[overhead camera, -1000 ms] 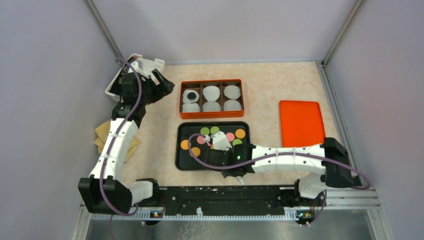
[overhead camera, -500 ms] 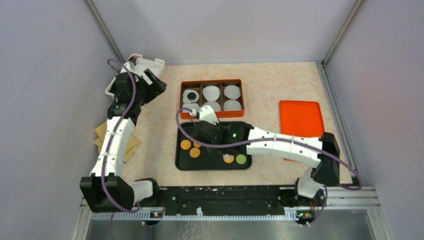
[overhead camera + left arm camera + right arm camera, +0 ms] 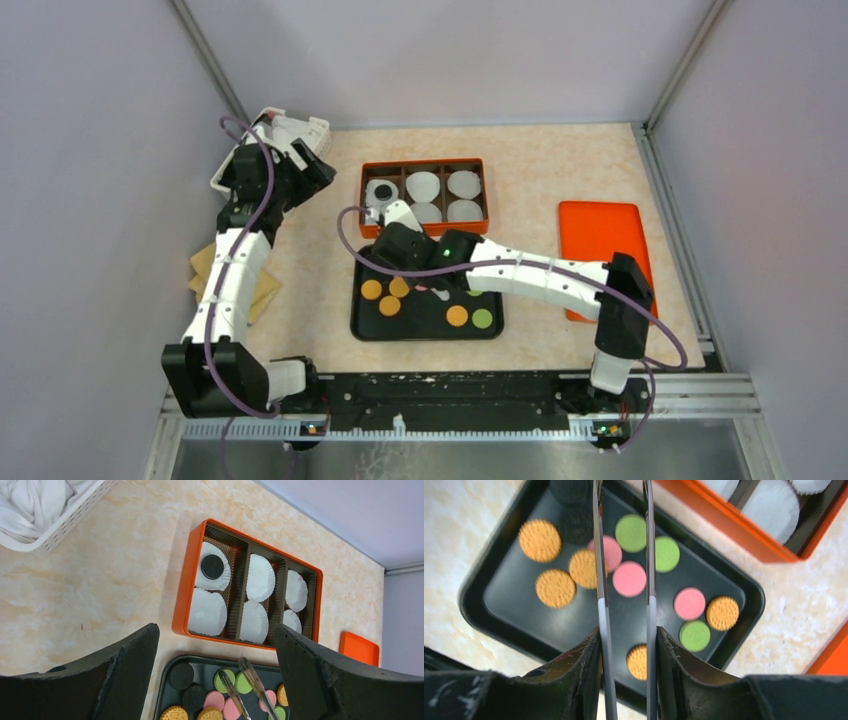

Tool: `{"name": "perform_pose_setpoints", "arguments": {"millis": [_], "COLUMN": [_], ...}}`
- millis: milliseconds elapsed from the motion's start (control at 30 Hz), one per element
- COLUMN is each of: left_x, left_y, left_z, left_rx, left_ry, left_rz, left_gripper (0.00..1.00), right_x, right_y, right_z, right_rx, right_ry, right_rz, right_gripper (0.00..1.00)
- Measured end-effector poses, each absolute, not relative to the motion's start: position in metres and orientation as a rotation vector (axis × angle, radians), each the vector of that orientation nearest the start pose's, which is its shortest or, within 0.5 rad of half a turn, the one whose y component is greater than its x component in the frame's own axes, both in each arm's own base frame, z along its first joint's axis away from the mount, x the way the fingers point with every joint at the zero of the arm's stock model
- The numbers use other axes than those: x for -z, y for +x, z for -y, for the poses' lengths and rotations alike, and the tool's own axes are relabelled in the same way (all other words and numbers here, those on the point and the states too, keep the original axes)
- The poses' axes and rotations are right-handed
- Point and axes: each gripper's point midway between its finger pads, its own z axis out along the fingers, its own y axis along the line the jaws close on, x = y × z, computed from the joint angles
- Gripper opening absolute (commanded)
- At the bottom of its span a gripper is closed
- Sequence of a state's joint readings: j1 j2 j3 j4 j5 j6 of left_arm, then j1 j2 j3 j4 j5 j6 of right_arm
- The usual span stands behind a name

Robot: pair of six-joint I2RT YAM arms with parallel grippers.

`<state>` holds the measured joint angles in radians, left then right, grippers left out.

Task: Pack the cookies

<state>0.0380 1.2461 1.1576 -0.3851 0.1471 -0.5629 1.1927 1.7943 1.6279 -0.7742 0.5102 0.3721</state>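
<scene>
- Marbled table (image 3: pixel 520 160): black tray (image 3: pixel 358 322), orange box (image 3: pixel 424 163) at its 12 o'clock.
- Right gripper (image 3: pixel 625 639), clamping empty tongs (image 3: pixel 599 580), has swung from tray's 6 to 11 o'clock: next pick likely.
- Cookies (image 3: pixel 629 578) wait in tray; left gripper (image 3: pixel 310 160) gapes idle.

Cookies (image 3: pixel 629 578): five orange, four green, three pink, three black; six white liners (image 3: pixel 207 612).

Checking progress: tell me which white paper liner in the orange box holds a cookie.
The far-left white paper liner: it alone carries a round black cookie; the other five are bare.
</scene>
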Motion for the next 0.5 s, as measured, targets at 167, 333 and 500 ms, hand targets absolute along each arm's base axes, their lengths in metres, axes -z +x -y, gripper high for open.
{"name": "perform_pose_setpoints", "arguments": {"millis": [167, 333, 500], "left_x": [-0.259, -0.255, -0.248], "left_y": [0.388, 0.387, 0.385], "left_z": [0.038, 0.042, 0.045], "left_rx": [0.506, 0.531, 0.546], "left_ry": [-0.504, -0.493, -0.489], "left_rz": [-2.009, -2.024, -2.041], "left_gripper": [0.9, 0.9, 0.9], "right_x": [-0.156, -0.152, -0.142], "right_y": [0.194, 0.149, 0.125], "right_z": [-0.355, -0.347, -0.343], "right_rx": [-0.068, -0.1, -0.114], "right_ry": [-0.836, -0.909, -0.923], "right_rz": [-2.27, -2.283, -2.319], "right_gripper": [0.0, 0.0, 0.0]}}
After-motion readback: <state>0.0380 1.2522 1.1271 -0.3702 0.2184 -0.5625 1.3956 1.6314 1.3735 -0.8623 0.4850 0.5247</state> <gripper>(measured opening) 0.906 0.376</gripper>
